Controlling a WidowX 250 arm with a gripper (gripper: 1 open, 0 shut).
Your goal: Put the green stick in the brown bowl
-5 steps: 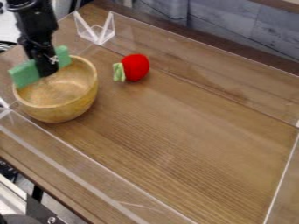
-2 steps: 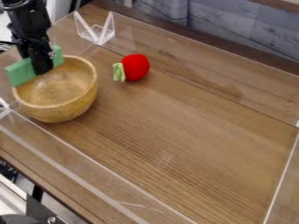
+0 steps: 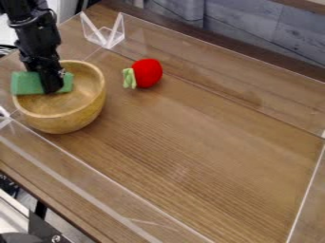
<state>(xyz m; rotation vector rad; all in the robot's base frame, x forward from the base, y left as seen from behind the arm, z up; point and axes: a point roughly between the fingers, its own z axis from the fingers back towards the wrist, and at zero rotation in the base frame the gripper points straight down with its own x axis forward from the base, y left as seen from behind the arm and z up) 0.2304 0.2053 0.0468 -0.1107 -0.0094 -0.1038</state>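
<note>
The brown bowl [image 3: 64, 106] of light wood stands at the left of the table. The green stick [image 3: 30, 84], a flat green bar, lies across the bowl's far-left rim and reaches into its hollow. My black gripper [image 3: 53, 84] points straight down and is shut on the stick at its middle, just over the bowl's inside. The fingertips are partly hidden against the stick.
A red toy fruit with a green leaf [image 3: 144, 73] lies just right of the bowl. A clear plastic stand [image 3: 105, 33] sits at the back. Low transparent walls [image 3: 76, 176] fence the wooden table [image 3: 216, 142].
The gripper has sunk with the green stick, from above the bowl's far rim down into the bowl's opening.
</note>
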